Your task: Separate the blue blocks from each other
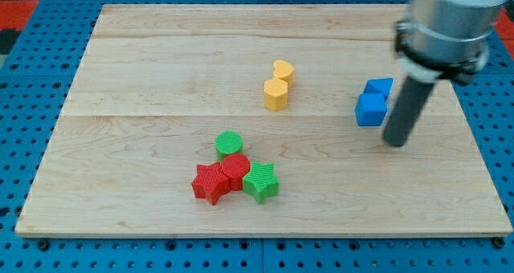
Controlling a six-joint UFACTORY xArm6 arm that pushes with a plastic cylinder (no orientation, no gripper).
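Observation:
Two blue blocks sit touching at the view's right: a blue cube [370, 109] in front and a smaller blue block [379, 87] just behind it, towards the view's top. My tip [395, 143] rests on the board just right of and below the blue cube, close to it; I cannot tell if it touches. The dark rod rises from there to the arm at the view's top right.
Two yellow blocks, a heart [282, 71] and a hexagon-like one [275, 95], touch near the centre. A cluster lies lower centre: green cylinder [229, 144], red cylinder [235, 169], red star [210, 183], green star [261, 181]. The wooden board [120, 104] has blue pegboard around it.

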